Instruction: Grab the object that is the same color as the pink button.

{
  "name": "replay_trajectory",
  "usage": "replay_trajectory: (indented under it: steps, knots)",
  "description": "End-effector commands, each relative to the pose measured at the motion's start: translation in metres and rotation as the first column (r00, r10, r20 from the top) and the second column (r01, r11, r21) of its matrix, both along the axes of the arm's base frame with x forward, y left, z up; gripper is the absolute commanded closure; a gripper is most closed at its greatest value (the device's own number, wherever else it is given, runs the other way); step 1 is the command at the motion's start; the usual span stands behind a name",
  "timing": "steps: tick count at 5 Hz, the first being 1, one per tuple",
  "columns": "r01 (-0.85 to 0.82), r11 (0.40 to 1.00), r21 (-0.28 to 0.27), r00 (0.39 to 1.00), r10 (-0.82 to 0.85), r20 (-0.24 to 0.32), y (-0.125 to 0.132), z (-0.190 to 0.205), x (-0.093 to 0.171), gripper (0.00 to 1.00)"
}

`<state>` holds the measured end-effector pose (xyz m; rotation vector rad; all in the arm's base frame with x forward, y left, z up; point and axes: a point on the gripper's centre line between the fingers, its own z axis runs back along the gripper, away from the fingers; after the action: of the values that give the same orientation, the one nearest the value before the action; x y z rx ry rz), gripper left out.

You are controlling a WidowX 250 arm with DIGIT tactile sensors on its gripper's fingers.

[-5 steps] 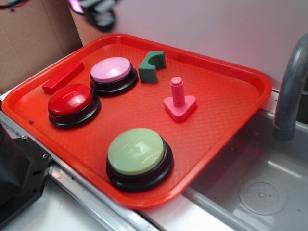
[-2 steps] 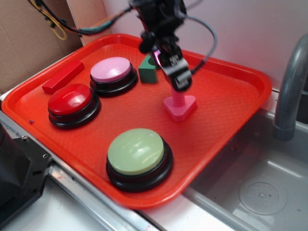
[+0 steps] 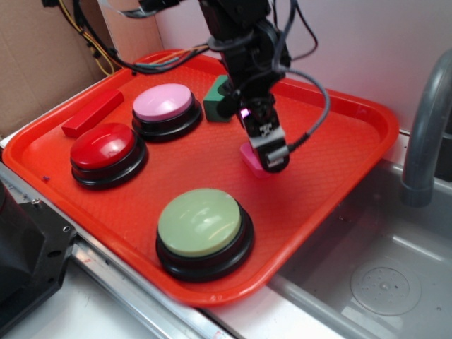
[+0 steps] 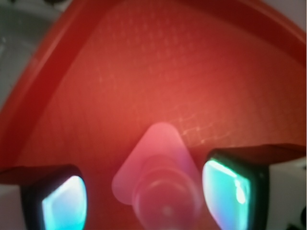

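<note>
Holding everything: red tray (image 3: pixel 339 162) — a shallow plastic one with a raised, rounded rim and a fine waffle-grid floor; the wrist view shows that grid (image 4: pixel 158 57) up close.
Tray contents: three round buttons, a bar, a block and the pink bolt, all resting on the tray floor.
Pink button (image 3: pixel 163 103): pale pink domed top on a black circular base, toward the back left, just beside the green block.
Red button (image 3: pixel 104 146): glossy dome on a black base, in front of the pink one, nearly touching it.
Green button (image 3: pixel 200 222): the largest, pale green top, near the front rim.
Red bar (image 3: pixel 92 112): long rectangular stick, lying flat near the left rim.
Green block (image 3: pixel 216 99): dark green, partly hidden behind the arm.
Pink bolt (image 4: pixel 158 177): hot pink plastic, rounded triangular base with an upright peg, mid-tray; from outside only an edge of its base (image 3: pixel 248 157) shows.
Gripper (image 3: pixel 263 145): spread apart — in the wrist view one finger (image 4: pixel 235 187) stands on each side of the peg with a gap visible, nothing clamped.
Beside the tray: steel sink (image 3: pixel 381 282) with a grey faucet (image 3: pixel 424 134).
</note>
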<state>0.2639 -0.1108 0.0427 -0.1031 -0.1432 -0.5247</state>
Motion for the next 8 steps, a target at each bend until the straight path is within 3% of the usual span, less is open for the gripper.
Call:
replay_trajectory:
  steps: [1,3,5,7,8]
  knots:
    - [-0.045,0.998,0.042,0.998,0.044,0.033,0.002,-0.001,0.006,1.0]
    - [-0.058,0.998,0.016,0.998,0.057,0.023,0.0,0.011,0.007,1.0]
    - [-0.207,0.978,0.017,0.977,0.205,0.055,0.016,0.071,0.001,1.0]
    - [-0.423,0.903,0.072,0.906,0.419,0.063,0.052,0.145,-0.028,1.0]
    - [-0.544,0.837,0.05,0.838,0.539,0.086,0.085,0.17,-0.048,1.0]
